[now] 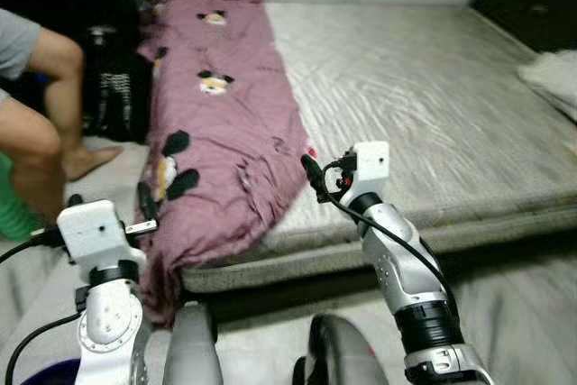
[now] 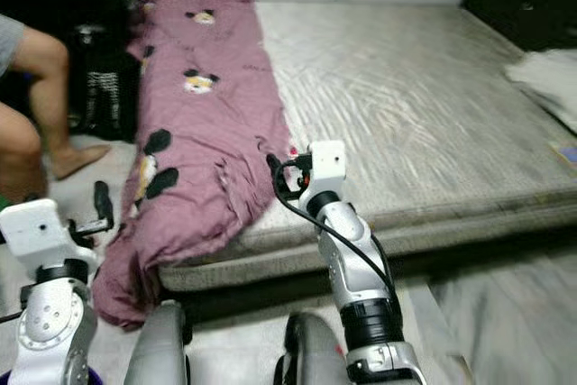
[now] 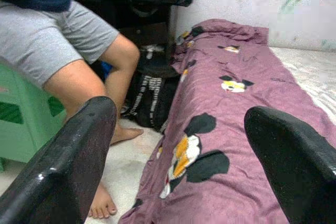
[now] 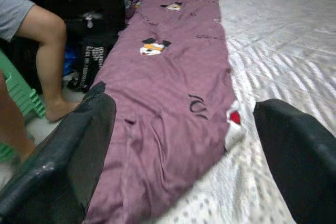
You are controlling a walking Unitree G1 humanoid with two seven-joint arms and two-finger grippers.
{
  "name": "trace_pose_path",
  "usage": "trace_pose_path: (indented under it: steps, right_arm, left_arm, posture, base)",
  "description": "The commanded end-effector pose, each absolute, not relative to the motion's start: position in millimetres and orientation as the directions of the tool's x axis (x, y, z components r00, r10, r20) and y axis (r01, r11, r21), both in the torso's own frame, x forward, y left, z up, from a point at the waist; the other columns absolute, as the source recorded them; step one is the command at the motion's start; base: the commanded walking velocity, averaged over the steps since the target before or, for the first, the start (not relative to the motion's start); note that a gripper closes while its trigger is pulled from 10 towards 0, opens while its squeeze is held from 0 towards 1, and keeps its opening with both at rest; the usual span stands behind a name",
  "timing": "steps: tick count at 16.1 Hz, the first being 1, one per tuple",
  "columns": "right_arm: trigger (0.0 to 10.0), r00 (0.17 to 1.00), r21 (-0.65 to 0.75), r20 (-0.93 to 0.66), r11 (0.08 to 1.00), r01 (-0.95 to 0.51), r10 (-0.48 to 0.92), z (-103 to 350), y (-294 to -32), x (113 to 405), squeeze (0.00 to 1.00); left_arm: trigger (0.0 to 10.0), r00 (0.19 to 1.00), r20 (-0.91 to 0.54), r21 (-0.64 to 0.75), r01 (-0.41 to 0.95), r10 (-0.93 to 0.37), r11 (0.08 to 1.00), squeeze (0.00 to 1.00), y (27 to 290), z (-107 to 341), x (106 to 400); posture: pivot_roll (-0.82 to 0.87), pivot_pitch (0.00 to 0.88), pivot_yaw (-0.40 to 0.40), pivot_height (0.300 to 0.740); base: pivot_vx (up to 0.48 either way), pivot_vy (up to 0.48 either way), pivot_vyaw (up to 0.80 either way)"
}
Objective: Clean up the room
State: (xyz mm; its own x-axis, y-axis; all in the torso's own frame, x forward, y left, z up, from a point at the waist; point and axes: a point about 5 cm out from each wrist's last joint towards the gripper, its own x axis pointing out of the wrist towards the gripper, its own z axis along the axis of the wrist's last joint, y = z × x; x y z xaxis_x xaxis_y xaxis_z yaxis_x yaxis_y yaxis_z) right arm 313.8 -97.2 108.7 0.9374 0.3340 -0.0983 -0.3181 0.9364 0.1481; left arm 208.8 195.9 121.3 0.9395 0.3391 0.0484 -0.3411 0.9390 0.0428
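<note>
A purple blanket (image 1: pixel 216 123) printed with cartoon mouse heads lies along the left side of a grey mattress (image 1: pixel 424 105) and hangs over its near left corner toward the floor. My left gripper (image 1: pixel 144 205) is open and holds nothing, low beside the hanging part of the blanket. In the left wrist view the blanket (image 3: pixel 231 129) shows between the spread fingers (image 3: pixel 73 156). My right gripper (image 1: pixel 311 173) is open too, just above the blanket's right edge on the mattress, where a small red and white tag (image 4: pixel 233 121) sticks out.
A person sits at the left on a green stool (image 1: pixel 11 214), bare leg (image 1: pixel 54 105) and foot on the floor beside the bed. A black bag (image 1: pixel 108 87) stands against the bed's left side. White folded cloth (image 1: pixel 552 74) lies at the mattress's far right.
</note>
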Motion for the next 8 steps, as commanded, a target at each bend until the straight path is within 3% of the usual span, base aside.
trace_pose_path:
  steps: [1,8]
  right_arm:
    - [10.0,0.941,0.140,-0.092,0.940,-0.312,0.326,111.7,-99.6,317.1,0.00]
    - [10.0,0.939,0.139,-0.095,0.938,-0.318,0.332,111.7,-97.4,318.2,0.00]
  left_arm:
    - [10.0,0.942,0.060,0.038,-0.333,0.331,0.942,0.00,193.0,124.0,210.5]
    - [10.0,0.941,0.060,0.035,-0.335,0.332,0.942,0.00,194.4,124.8,211.9]
  posture:
    - [0.06,0.012,-0.083,0.621]
    - [0.06,0.019,-0.079,0.621]
  base:
    - [0.000,0.000,0.00]
    - [0.000,0.000,0.00]
